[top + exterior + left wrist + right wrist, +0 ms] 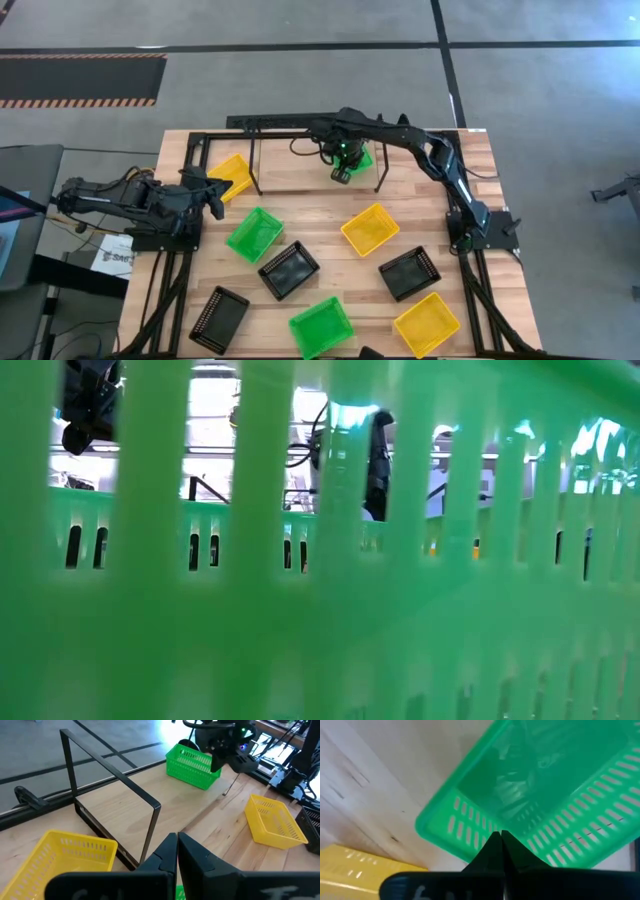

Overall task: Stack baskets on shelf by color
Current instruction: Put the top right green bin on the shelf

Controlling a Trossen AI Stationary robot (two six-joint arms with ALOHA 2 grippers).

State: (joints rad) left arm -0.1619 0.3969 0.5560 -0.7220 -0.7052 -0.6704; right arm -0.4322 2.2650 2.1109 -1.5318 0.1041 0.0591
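Sitting beneath right end effector (342,172), green basket (358,156)

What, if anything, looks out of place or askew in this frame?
A green basket sits right against the low camera, blocking nearly its whole view. One yellow basket sits on the table just left of the shelf and a green one on the shelf at the right, under the right gripper. Nothing looks spilled or damaged.
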